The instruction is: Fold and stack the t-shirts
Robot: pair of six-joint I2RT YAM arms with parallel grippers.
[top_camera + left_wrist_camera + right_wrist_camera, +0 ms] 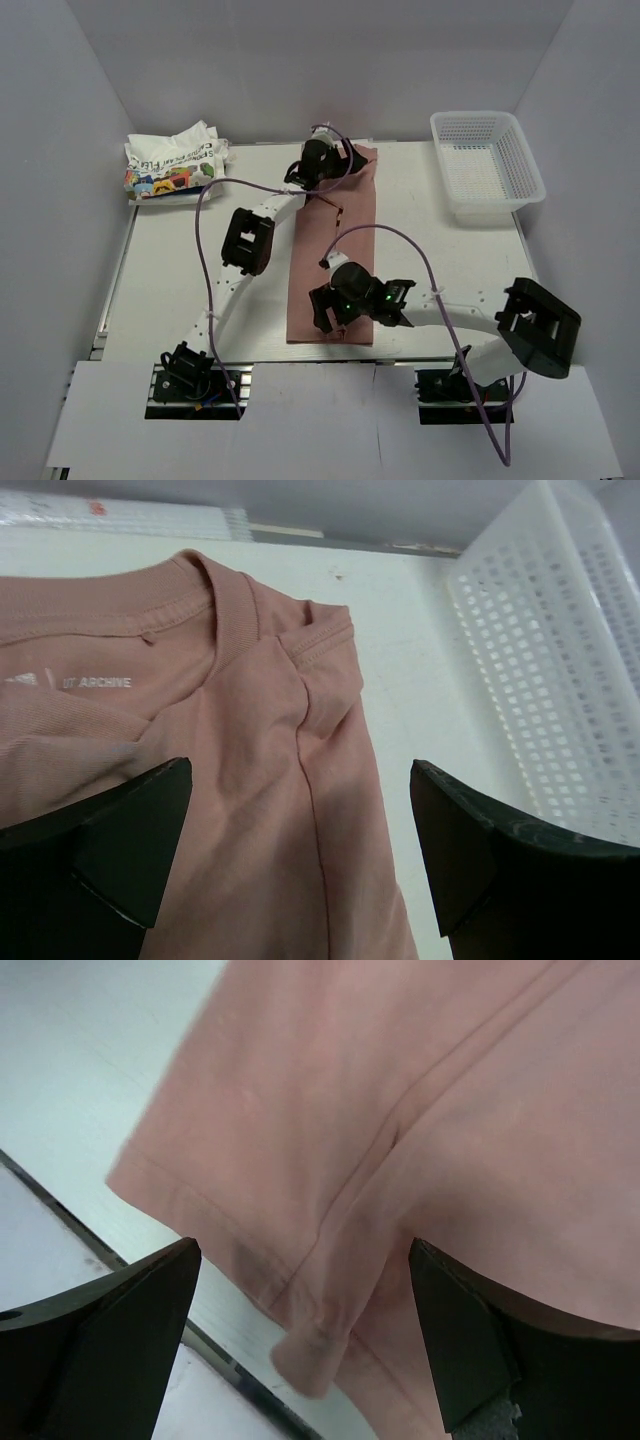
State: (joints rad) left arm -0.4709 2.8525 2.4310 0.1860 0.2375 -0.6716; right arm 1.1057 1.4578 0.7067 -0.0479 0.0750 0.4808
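The dusty-pink t-shirt [335, 250] lies folded into a long narrow strip down the middle of the table. My left gripper [335, 165] is open and hovers over its far end, with the collar [235, 610] and white neck text just ahead of the jaws [300, 850]. My right gripper [328, 312] is open over the near end; a curled-up hem corner [315, 1360] sits between its fingers [305, 1330]. Neither gripper holds cloth. The white plastic bag [175, 165] with colourful print lies crumpled at the back left corner.
A white plastic mesh basket [487, 165] stands at the back right and also shows in the left wrist view [560, 660]. The table's front edge [150, 1280] runs just beside the pink hem. White walls close in the table on three sides.
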